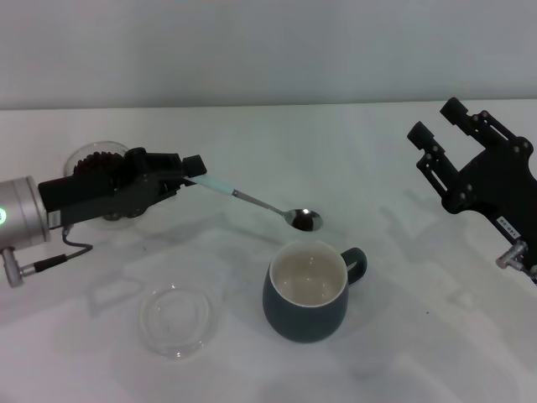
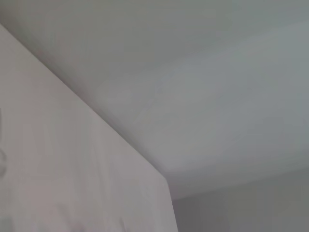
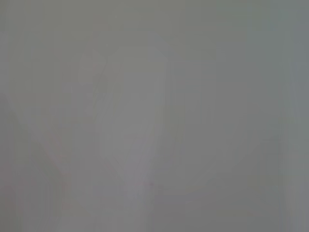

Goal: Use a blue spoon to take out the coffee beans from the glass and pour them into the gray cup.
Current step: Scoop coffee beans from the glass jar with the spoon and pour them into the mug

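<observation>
In the head view, the left gripper (image 1: 186,172), a black clamp at the end of a silver arm in the middle left of the frame, is closed on the pale end of the blue spoon (image 1: 260,201), a slim utensil with a light-blue handle and a shiny metal neck and bowl. The spoon reaches toward the centre, its bowl hanging just above and behind the rim of the gray cup (image 1: 309,291), a rounded dark blue-gray ceramic mug with a cream inside, standing lower centre. That placing suits a pour, though whether the bowl carries any beans is too small to tell, and the mug's inside looks bare. Behind the left arm, at upper left, stands the glass (image 1: 94,159), a small clear rounded cup with the dark coffee beans (image 1: 92,164) inside, largely hidden by the arm. A shallow clear glass dish (image 1: 176,321) lies at lower left, unused. The right gripper (image 1: 437,134) hangs parked at the upper right, fingers spread apart and holding nothing.

The left wrist view shows only pale surfaces.

The right wrist view is blank grey.
</observation>
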Motion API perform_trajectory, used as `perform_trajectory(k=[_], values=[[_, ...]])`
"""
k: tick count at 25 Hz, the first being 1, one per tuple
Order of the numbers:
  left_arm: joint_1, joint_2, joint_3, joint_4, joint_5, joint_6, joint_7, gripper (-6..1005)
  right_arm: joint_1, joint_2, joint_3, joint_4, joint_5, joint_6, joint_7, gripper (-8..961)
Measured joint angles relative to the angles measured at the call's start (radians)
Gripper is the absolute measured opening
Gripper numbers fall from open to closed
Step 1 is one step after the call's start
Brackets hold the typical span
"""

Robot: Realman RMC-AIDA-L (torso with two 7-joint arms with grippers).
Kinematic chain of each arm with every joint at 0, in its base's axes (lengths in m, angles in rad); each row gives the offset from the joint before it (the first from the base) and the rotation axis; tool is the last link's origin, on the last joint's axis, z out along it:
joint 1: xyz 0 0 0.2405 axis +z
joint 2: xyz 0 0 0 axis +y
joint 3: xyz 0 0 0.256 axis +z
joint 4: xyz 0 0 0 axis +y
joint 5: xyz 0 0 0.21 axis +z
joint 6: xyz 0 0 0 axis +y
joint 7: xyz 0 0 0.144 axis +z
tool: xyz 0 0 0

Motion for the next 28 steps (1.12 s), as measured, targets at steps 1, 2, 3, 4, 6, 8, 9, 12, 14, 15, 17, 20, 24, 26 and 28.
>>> perform_trajectory(k=[1, 2, 3, 4, 6, 8, 9, 12, 14, 15, 17, 20, 24, 26, 28], values=[[0.000, 0.000, 0.001, 0.000, 0.000, 0.000, 0.001, 127, 0.000, 0.000, 0.000, 0.000, 0.000, 0.000, 0.000, 509], [-0.002, -0.001, 0.005, 0.000, 0.002, 0.000, 0.001, 127, 0.000, 0.000, 0.000, 0.001, 0.000, 0.000, 0.000, 509], [-0.003, -0.002, 0.008, 0.000, 0.006, 0.000, 0.002, 127, 0.000, 0.000, 0.000, 0.001, 0.000, 0.000, 0.000, 509], [-0.004, -0.004, 0.009, 0.001, 0.010, -0.001, 0.002, 127, 0.000, 0.000, 0.000, 0.000, 0.000, 0.000, 0.000, 509], [-0.006, -0.008, 0.010, 0.007, 0.021, -0.007, 0.004, 127, 0.000, 0.000, 0.000, 0.000, 0.000, 0.000, 0.001, 509], [-0.011, -0.010, 0.010, 0.013, 0.035, -0.016, 0.021, 127, -0.001, 0.000, 0.000, 0.000, 0.000, -0.001, 0.001, 509], [-0.017, -0.010, 0.010, 0.014, 0.044, -0.022, 0.038, 127, -0.001, 0.000, 0.000, 0.002, 0.000, -0.001, 0.001, 509], [-0.040, -0.009, 0.010, 0.014, 0.070, -0.041, 0.086, 126, -0.001, 0.000, 0.000, 0.006, 0.000, -0.002, 0.001, 509], [-0.053, -0.009, 0.010, 0.013, 0.080, -0.047, 0.111, 126, -0.001, 0.000, 0.000, 0.007, 0.000, -0.001, 0.001, 509], [-0.060, -0.010, 0.010, 0.013, 0.088, -0.047, 0.120, 126, -0.001, 0.000, 0.000, 0.007, 0.000, -0.001, 0.001, 509], [-0.074, -0.012, 0.011, 0.014, 0.104, -0.047, 0.130, 126, -0.001, 0.000, 0.000, 0.007, 0.000, -0.001, 0.001, 509], [-0.093, -0.016, 0.013, 0.014, 0.128, -0.047, 0.147, 126, -0.001, 0.000, 0.001, 0.007, 0.000, 0.004, 0.001, 509], [-0.103, -0.021, 0.024, 0.024, 0.141, -0.049, 0.169, 126, 0.001, 0.000, 0.002, 0.007, 0.009, 0.008, 0.001, 509], [-0.103, -0.024, 0.032, 0.038, 0.143, -0.050, 0.178, 126, 0.001, 0.000, 0.002, 0.007, 0.014, 0.009, 0.001, 509], [-0.099, -0.025, 0.035, 0.052, 0.145, -0.051, 0.184, 127, 0.001, 0.000, 0.002, 0.007, 0.018, 0.009, 0.000, 509]])
